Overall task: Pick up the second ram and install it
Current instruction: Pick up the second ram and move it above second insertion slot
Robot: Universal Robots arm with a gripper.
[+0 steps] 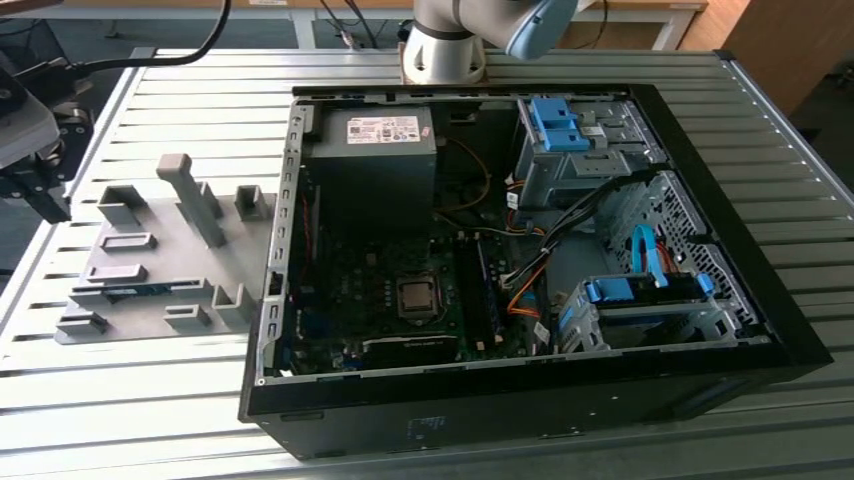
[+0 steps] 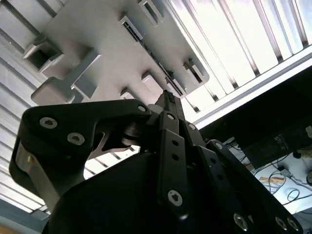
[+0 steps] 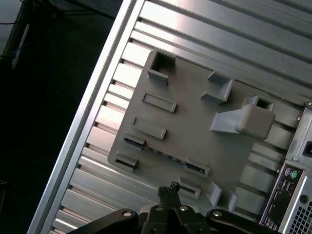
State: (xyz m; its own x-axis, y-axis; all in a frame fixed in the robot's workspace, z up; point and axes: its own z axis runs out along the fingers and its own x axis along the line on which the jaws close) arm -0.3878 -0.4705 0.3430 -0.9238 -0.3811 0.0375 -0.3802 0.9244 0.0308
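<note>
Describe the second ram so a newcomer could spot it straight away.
Find the open computer case on the slatted table. A grey fixture plate lies beside it, on the exterior view's left. The second ram sits low on that plate between two slotted brackets. It is a thin blue-green strip, the one coloured piece among plain grey blocks.

My arm (image 1: 445, 50) showed as a silver-grey cylinder at the top centre of the exterior view, with a pale blue joint cover (image 1: 541, 28) beside it. A black cable (image 1: 218, 25) curved through that view's upper left. In the second wrist view my gripper (image 2: 168, 99) was matte black, built of flat linkage bars with rounded ends, pinned by silver socket-head screws (image 2: 175, 197). In the first wrist view its (image 3: 168, 189) narrow fingers tapered to thin dark tips.
</note>
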